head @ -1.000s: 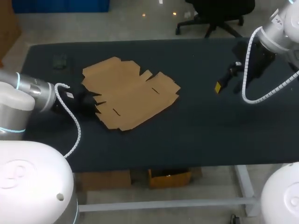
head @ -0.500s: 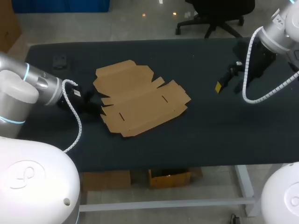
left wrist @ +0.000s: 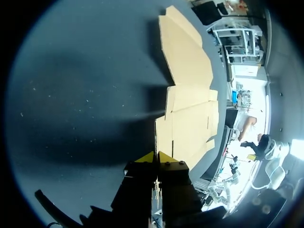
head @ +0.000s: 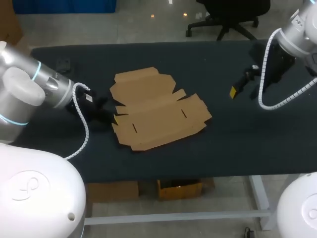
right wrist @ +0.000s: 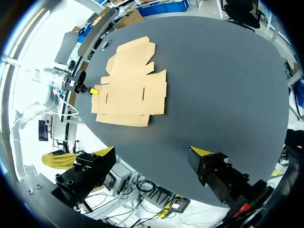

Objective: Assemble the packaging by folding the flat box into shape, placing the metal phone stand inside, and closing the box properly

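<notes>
Flat box (head: 158, 110) lies unfolded mid-table (head: 223, 148), all flaps down and nothing creased up yet. Left gripper (head: 100, 110) sits low at the box's 9 o'clock. The left wrist view shows its yellow tips pressed together and closed on the cardboard edge (left wrist: 187, 109), pinching it between them. Right gripper (right wrist: 152, 153) hangs above the table at the box's 3 o'clock, well apart from it, fingers spread wide and holding nothing. A small dark object (head: 63, 65) at the box's 10 o'clock, near the far table edge, is maybe the phone stand; too small to tell. The step looks like positioning the sheet for folding. To do it well, keep the tips shut on the edge so the sheet moves with them. Guide the sheet round by that edge. End with the box between both arms, so the right can pin a panel while the left lifts a flap along its crease.
</notes>
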{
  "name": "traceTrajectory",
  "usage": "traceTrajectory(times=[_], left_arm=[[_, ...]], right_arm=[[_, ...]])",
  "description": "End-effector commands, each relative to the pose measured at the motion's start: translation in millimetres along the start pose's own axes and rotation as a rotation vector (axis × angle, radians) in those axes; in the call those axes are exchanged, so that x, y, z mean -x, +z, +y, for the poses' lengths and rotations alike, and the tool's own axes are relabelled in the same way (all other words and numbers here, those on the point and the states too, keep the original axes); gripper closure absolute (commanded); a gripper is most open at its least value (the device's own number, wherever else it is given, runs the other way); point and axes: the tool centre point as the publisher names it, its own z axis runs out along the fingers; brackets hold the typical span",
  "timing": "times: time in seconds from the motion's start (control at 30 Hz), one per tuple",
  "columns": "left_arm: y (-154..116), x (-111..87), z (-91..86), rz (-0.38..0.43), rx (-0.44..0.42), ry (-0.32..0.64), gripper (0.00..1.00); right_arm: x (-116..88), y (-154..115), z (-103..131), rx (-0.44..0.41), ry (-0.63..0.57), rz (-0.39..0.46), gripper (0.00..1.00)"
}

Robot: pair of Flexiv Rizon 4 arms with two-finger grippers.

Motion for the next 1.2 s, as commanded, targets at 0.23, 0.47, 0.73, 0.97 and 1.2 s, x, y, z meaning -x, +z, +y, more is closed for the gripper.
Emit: traceTrajectory(times=[0.23,0.47,0.73,0.97,1.2], left_arm=[[9,-13.6,3.5,-0.04,0.047,0.037,1.0],[13,-18.7,8.0,-0.055,0.075,0.07,1.0],[18,-26.3,11.2,-0.078,0.113,0.119,1.0],[23,-34.4,13.6,-0.089,0.137,0.158,1.0],[27,-40.0,13.3,-0.101,0.16,0.189,1.0]], right_arm=[[2,-3,-9,0.008,0.014,0.004,0.0],[3,-3,-11,0.013,0.023,0.006,0.0],[3,-3,-14,0.018,0.029,0.008,0.0],[4,-2,-16,0.02,0.035,0.011,0.0],[4,-2,-16,0.02,0.037,0.013,0.0]])
